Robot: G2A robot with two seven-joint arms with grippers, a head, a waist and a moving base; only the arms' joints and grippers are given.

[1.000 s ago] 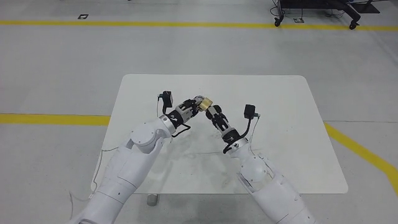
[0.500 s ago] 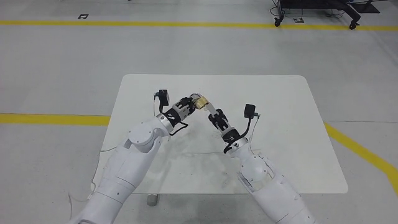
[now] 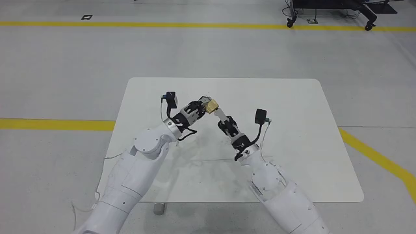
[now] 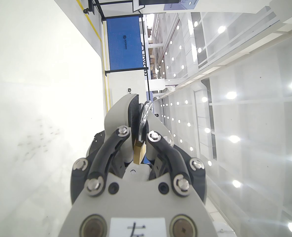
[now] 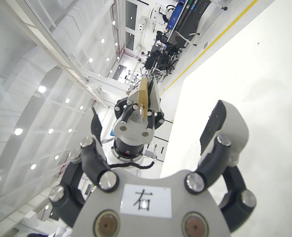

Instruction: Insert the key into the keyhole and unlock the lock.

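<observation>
The left claw (image 3: 199, 108) is pinching the brass lock (image 3: 210, 106) just above the top view's centre, with the key (image 5: 142, 113) sitting in its keyhole. The right claw (image 3: 223, 122) is hanging spread near it, to the lower right.

A factory-style robotics lab: yellow floor lines (image 3: 195, 24), blue pegboard panel (image 4: 125, 43).

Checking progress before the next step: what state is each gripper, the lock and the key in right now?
left gripper: shut on the lock.
right gripper: open, empty, facing the key.
lock: clamped in the left gripper, keyhole end toward the right gripper; cannot tell whether the shackle is locked or unlocked.
key: sitting in the keyhole, not gripped.
</observation>
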